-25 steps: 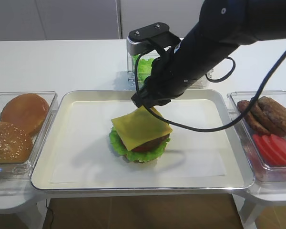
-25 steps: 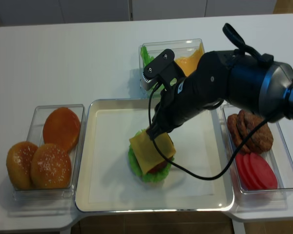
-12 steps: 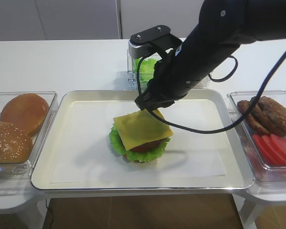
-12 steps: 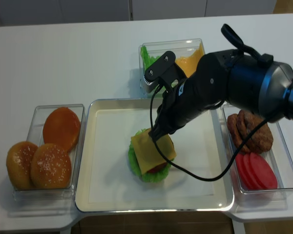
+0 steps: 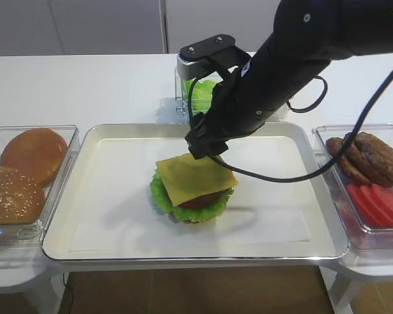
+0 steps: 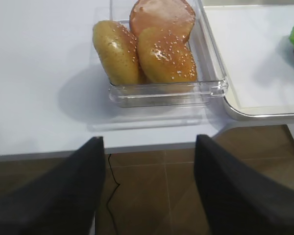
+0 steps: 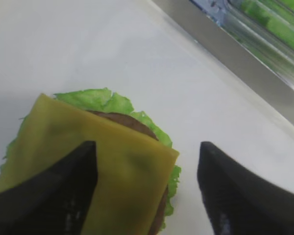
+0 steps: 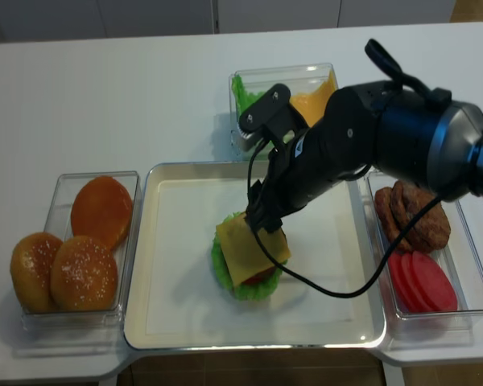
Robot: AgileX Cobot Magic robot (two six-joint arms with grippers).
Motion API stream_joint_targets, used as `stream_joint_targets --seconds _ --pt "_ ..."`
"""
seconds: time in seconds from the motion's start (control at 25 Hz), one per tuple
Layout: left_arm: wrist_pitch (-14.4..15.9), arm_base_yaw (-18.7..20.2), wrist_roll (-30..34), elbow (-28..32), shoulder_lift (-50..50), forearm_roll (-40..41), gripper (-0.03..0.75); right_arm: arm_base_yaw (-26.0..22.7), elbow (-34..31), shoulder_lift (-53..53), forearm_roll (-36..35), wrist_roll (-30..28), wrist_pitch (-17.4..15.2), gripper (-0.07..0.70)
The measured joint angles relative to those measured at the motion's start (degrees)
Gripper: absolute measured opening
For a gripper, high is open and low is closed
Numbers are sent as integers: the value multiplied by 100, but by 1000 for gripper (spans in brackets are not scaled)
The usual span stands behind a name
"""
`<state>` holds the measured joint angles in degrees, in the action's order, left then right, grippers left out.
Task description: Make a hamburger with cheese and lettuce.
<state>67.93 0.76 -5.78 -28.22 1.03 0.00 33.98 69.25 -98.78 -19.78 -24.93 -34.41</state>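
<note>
The hamburger (image 5: 193, 199) sits mid-tray (image 5: 111, 196): ruffled lettuce (image 7: 95, 98), a red slice and a brown patty. The yellow cheese (image 5: 195, 176) lies on top of it, one corner hanging past the patty (image 7: 137, 122). My right gripper (image 7: 144, 191) hovers just above the stack's far edge (image 5: 206, 149), open, its two dark fingers (image 7: 235, 196) spread wide with the cheese's corner below the gap. In the realsense view the same gripper (image 8: 262, 221) hangs over the cheese (image 8: 249, 251). My left gripper (image 6: 149, 196) is open and empty, out past the table's front edge, over the floor.
A clear box of buns (image 5: 26, 176) stands left of the tray, also seen from the left wrist as buns (image 6: 157, 46). On the right, a box holds patties (image 5: 370, 157) and tomato slices (image 5: 380, 203). Behind the tray, a box (image 8: 306, 88) holds lettuce and cheese.
My right gripper has gone from shut to open and let go of the cheese, which has settled flatter on the hamburger. The gripper sank slightly.
</note>
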Motion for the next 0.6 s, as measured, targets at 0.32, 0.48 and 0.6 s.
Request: stream_joint_targets --seconds 0.32,0.48,0.6 --pt "0 0 0 0 0 0 433 0 135 386 637 1084 -146 563" --pt "0 0 0 0 0 0 433 0 470 445 1571 1895 -877 533" --pt "0 0 0 0 0 0 433 -16 667 457 2322 2410 -1446 525"
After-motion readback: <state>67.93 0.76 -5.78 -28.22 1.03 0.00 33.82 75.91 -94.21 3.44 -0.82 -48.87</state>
